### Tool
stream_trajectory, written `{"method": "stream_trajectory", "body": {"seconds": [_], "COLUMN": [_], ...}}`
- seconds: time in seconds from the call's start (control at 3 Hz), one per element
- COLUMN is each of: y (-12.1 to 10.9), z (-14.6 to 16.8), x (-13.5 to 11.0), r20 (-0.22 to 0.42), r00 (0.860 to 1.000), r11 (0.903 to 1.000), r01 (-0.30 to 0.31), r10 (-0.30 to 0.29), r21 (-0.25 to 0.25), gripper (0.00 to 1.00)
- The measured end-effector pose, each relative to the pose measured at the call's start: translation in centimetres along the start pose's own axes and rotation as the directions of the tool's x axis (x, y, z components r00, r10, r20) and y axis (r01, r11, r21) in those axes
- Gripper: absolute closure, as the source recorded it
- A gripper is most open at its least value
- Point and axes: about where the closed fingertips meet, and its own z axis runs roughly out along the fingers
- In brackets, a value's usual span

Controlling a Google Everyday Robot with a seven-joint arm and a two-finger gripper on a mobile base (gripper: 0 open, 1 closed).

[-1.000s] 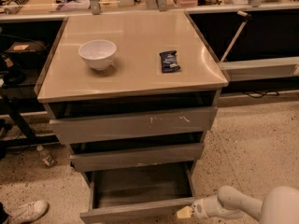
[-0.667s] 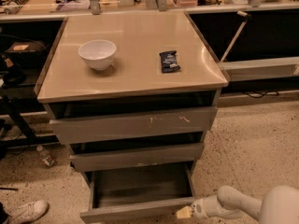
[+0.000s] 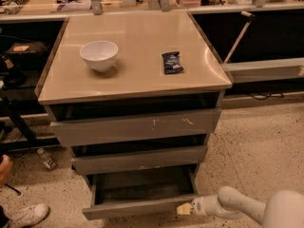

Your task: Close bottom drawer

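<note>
One second on, we found very little changed. The tool (image 3: 184, 209), the pale tip of a white arm coming in low from the right, sat at the right end of the bottom drawer (image 3: 137, 207) front, touching it or just beside it. It seemed to have edged slightly left toward that front since a second earlier, though the shift was small enough that we could not be sure. We could not tell whether the tool was released or clenched. It held nothing that we could see.

The bottom drawer was the lowest and narrowest of the stack. It stood pulled well out from the cabinet, showing its grey box interior, and its front sat a little further in than it had a second before. We judged that the push had barely begun and most of the closing travel was left to do.

Then we counted.

- **Drawers:** three. The top drawer (image 3: 135, 126) was the widest, with pale scratch marks on its front. The middle drawer (image 3: 140, 159) was plain. Both stood slightly out.
- **On the tan surface (image 3: 142, 77):** one white bowl (image 3: 99, 55) on the left and one dark packet (image 3: 172, 62) on the right, well apart.
- **On the floor:** one white shoe (image 3: 28, 215) at the lower left.
- **Arms:** one, with one tool.
</note>
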Motion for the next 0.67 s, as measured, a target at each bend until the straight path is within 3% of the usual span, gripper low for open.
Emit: {"method": "stream_trajectory", "body": {"seconds": [0.67], "y": [-1.0], "z": [0.7], "x": [-6.5], "r20": [0.121], "r00": [0.993], "r11": [0.9989], "r01": [0.01], "r10": [-0.016], "r21": [0.046], "gripper": [1.0]}}
